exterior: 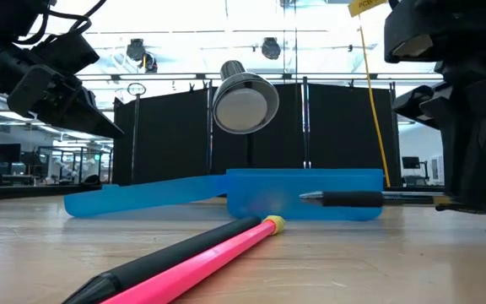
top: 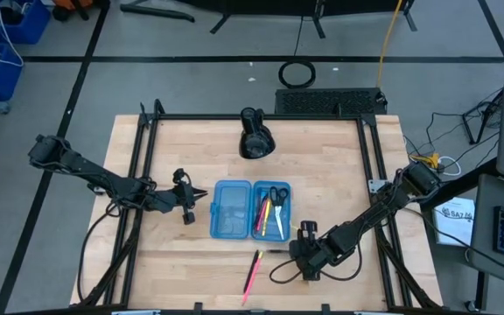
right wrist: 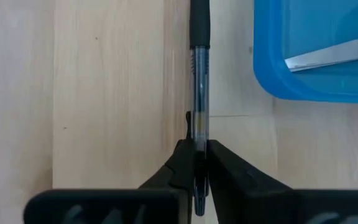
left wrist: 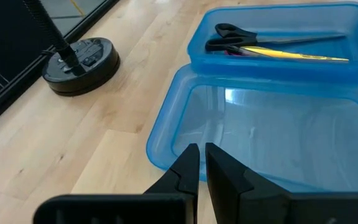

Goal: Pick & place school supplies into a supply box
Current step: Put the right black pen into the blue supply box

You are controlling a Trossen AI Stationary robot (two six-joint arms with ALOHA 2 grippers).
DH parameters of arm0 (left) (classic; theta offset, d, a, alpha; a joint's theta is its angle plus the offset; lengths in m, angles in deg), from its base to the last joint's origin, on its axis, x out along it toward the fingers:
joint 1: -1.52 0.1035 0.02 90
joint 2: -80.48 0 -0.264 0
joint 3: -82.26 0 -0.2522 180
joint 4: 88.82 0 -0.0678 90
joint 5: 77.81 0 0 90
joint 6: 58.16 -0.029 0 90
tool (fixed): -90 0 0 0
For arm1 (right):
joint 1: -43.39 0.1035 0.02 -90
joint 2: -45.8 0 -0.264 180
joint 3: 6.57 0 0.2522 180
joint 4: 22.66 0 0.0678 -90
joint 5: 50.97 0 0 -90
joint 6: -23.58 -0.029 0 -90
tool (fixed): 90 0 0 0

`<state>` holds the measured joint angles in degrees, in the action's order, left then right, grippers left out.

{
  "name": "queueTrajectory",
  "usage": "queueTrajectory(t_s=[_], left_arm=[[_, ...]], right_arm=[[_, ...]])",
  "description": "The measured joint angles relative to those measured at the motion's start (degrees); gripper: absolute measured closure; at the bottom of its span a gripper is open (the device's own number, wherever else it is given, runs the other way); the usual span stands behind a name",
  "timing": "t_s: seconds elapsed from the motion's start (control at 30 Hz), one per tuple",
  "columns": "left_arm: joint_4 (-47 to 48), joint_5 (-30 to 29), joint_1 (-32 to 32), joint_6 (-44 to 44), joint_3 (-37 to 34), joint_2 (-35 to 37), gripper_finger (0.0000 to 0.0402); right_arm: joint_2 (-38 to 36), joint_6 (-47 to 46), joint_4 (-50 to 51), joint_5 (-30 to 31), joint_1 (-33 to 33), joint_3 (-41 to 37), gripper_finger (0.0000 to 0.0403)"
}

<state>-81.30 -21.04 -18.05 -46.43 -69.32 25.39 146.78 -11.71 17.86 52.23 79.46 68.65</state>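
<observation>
School supplies were partly stowed, I judged. Nearest the counter's front edge lay the pink pen [top: 253,273], loose on the wood and yet to be collected. Just beyond it the right end effector [right wrist: 196,163] had its fingers pinched on a black pen [right wrist: 199,68] beside the supply box [top: 250,210], already lifted just off the wood as far as I could see. Inside the box's right half sat the scissors [top: 276,194] and several pens. The left end effector [left wrist: 201,163] waited beside the box's empty half, fingers nearly together, holding nothing.
</observation>
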Motion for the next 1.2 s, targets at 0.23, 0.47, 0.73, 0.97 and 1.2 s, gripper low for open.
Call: queueTrajectory(t_s=[0.23, 0.47, 0.73, 0.97, 1.2], left_arm=[[0.00, 0.21, 0.00, 0.02, 0.00, 0.00, 0.0369], [-0.02, 0.22, 0.00, 0.02, 0.00, -0.01, 0.0369], [-0.04, 0.20, 0.00, 0.04, 0.00, 0.00, 0.0369], [0.55, 0.24, 0.00, 0.07, 0.00, 0.00, 0.0369], [2.30, 0.28, 0.00, 0.20, 0.00, -0.01, 0.0369]], right_arm=[[-0.38, 2.00, 0.50, -1.45, -0.47, 2.15, 0.0379], [-0.44, 7.74, 10.83, -1.49, -2.61, 9.91, 0.0379], [-0.47, 22.24, 29.54, -2.05, -14.19, 22.89, 0.0379], [-0.49, 44.33, 39.04, -2.70, -25.56, 26.70, 0.0380], [-0.53, 61.22, 49.03, 0.94, -29.00, 28.20, 0.0380]])
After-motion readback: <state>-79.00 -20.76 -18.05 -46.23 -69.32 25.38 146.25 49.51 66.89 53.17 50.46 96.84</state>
